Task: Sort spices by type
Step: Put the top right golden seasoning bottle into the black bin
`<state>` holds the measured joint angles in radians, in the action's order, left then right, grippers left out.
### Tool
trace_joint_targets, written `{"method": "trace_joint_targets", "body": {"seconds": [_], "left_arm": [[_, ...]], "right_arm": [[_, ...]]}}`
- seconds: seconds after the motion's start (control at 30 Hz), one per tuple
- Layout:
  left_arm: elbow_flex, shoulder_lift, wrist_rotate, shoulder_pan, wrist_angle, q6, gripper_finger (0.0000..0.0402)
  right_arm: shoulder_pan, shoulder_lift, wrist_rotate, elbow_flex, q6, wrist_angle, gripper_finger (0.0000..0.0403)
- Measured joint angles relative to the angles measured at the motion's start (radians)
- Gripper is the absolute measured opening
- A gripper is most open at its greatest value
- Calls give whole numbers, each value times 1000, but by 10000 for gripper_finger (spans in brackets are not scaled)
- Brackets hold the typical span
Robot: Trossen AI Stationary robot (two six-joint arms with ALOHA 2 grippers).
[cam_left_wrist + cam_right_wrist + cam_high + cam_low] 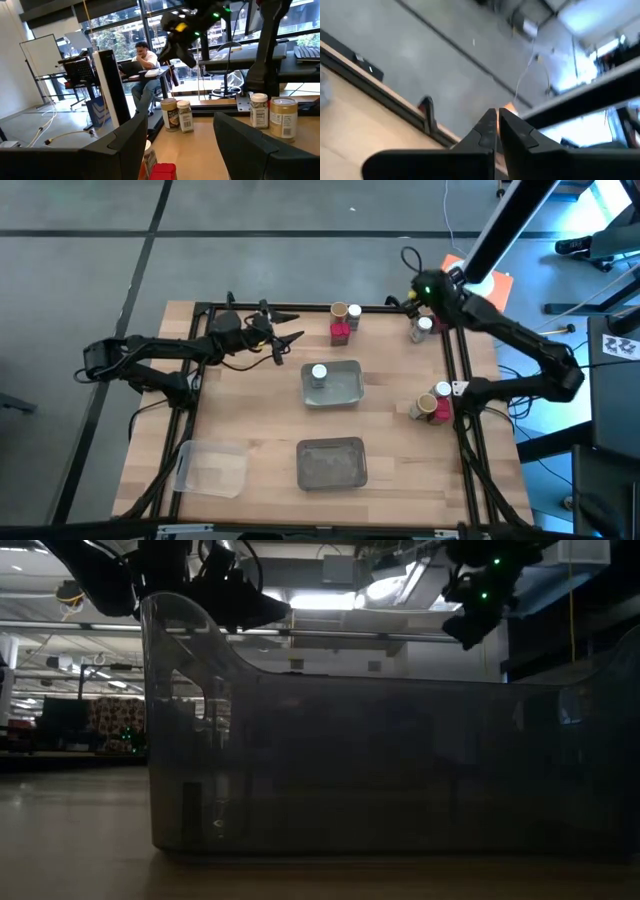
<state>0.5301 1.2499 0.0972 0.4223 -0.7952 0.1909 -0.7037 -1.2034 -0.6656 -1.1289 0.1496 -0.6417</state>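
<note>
My left gripper (292,347) hovers open over the table's far left part, pointing right at a red packet (340,333), a tan-topped cylinder (339,312) and a white-lidded jar (354,315). The left wrist view shows the packet (162,171) low between my open fingers. My right gripper (415,298) is shut and empty, raised above two jars (420,328) at the far right corner. One white-lidded jar (319,374) stands in a grey tray (345,390). Another cylinder (425,405), jar (441,390) and packet (443,408) stand by the right edge.
A second grey tray (331,462) lies at the near middle and a clear tray (212,468) at the near left. The low view is filled by a grey tray wall (380,770). A black frame (300,308) borders the table. A person (145,60) sits far beyond.
</note>
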Motion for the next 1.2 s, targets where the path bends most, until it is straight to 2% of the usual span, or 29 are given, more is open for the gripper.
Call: {"method": "trace_joint_targets", "body": {"seconds": [0.13,0.33,0.47,0.6,0.83,0.93,1.2], "left_arm": [[0,0,0,-6,0,0,217],[0,0,0,-6,4,0,217],[0,0,0,-6,10,0,217],[0,0,0,-6,9,0,217],[0,0,0,-6,8,0,217],[0,0,0,-6,8,0,217],[1,0,0,-6,8,-8,217]], "right_arm": [[-79,-87,117,-113,-61,-158,72],[-196,-181,300,-179,-117,-315,194],[-244,-218,316,-179,-120,-385,262],[-260,-232,318,-179,-122,-388,303],[-259,-239,344,-179,-119,-371,328],[-260,-259,382,-179,-124,-358,325],[-266,-366,395,-179,-201,-355,306]]}}
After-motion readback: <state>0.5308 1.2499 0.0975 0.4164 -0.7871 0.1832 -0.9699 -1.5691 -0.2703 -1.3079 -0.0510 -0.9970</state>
